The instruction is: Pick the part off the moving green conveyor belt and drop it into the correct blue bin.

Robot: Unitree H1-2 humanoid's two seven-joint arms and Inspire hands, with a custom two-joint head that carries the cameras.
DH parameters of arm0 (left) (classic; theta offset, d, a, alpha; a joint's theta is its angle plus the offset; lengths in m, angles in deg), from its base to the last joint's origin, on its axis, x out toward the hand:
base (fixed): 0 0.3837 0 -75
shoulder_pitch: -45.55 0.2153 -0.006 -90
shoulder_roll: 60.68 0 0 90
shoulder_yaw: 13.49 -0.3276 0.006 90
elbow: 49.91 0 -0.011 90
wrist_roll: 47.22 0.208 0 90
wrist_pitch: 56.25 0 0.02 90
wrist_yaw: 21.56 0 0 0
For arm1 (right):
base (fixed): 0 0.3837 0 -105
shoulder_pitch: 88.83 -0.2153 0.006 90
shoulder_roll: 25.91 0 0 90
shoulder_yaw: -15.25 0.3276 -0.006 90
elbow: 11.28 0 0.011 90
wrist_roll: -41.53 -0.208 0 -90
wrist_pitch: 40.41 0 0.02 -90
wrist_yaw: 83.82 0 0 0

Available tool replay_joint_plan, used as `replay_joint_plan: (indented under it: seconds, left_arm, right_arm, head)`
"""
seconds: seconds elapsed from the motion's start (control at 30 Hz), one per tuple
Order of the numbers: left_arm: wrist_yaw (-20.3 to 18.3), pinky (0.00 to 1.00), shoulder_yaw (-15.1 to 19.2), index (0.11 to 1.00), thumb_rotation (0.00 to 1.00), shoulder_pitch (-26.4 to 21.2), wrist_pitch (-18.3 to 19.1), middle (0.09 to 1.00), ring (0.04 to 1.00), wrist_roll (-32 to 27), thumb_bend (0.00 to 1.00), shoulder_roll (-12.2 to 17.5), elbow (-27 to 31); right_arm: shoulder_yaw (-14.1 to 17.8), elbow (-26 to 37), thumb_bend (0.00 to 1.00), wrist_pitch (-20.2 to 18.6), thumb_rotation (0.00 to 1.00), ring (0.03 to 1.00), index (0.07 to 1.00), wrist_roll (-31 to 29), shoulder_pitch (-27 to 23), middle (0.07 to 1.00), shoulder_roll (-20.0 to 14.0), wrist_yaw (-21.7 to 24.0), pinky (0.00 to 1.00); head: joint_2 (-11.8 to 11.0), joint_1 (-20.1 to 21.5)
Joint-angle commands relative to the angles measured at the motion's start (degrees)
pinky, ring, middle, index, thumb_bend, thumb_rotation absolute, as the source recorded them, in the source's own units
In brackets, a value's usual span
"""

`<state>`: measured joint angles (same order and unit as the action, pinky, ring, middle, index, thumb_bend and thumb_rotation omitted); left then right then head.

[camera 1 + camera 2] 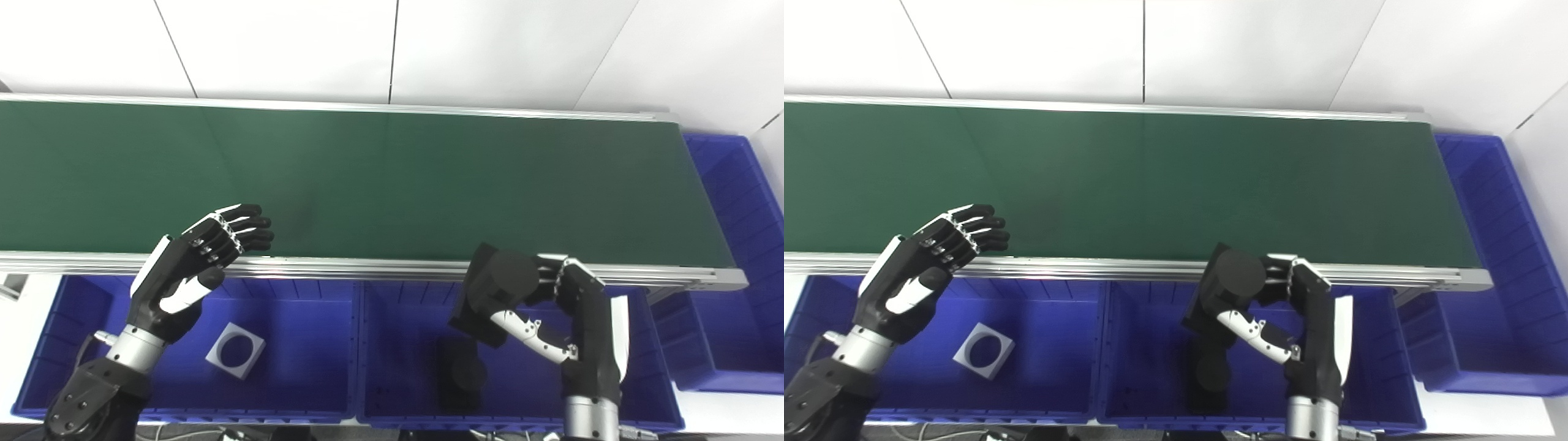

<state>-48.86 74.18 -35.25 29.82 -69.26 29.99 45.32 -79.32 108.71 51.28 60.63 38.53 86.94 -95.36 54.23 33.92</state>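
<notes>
Black part (497,286) gripped by raised right hand (579,318).

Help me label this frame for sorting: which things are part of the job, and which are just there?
Part of the job:
black part, held in right hand
middle bin below it
green belt

Just there:
left hand, open
white square piece in left bin
dark piece already in middle bin
far-right bin
</notes>
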Motion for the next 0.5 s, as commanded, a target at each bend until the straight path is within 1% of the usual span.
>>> replay_joint_plan:
  seconds: [0.0, 0.13, 0.27, 0.37, 0.47]
  left_arm:
    - [-0.7, 0.70, 0.7, 0.757, 0.54, -1.4, -0.2, 0.738, 0.701, -1.5, 0.91, 1.0, 1.8]
    - [-1.1, 0.71, 1.2, 0.756, 0.52, -1.7, 1.0, 0.739, 0.705, -2.3, 0.92, 1.0, 1.9]
    - [-1.5, 0.70, 1.4, 0.755, 0.52, -2.1, 1.0, 0.740, 0.704, -2.6, 0.91, 1.1, 1.6]
    - [-1.4, 0.70, 1.6, 0.753, 0.52, -2.2, 1.5, 0.739, 0.704, -2.7, 0.91, 1.1, 1.7]
    - [-1.5, 0.70, 1.8, 0.752, 0.52, -2.2, 1.6, 0.739, 0.705, -2.7, 0.92, 1.0, 1.7]
  right_arm:
    - [-0.1, -0.3, 0.52, 5.4, 0.00, 0.437, 0.508, -0.6, 1.6, 0.485, 1.1, -1.7, 0.42]
    - [0.5, -2.8, 0.52, 7.4, 0.00, 0.434, 0.508, -1.6, 2.7, 0.489, 1.1, -2.7, 0.41]
    - [1.4, -5.8, 0.52, 9.6, 0.00, 0.437, 0.506, -3.3, 3.9, 0.489, 1.4, -3.8, 0.41]
    - [2.5, -7.9, 0.52, 10.2, 0.00, 0.430, 0.508, -3.9, 4.5, 0.489, 1.6, -4.7, 0.40]
    - [3.7, -9.7, 0.52, 10.7, 0.00, 0.448, 0.500, -4.3, 4.7, 0.487, 1.7, -5.2, 0.44]
  head:
    - [0.2, 0.5]
    - [0.5, 1.1]
    - [0.7, 1.7]
    - [0.7, 1.8]
    - [0.6, 1.6]
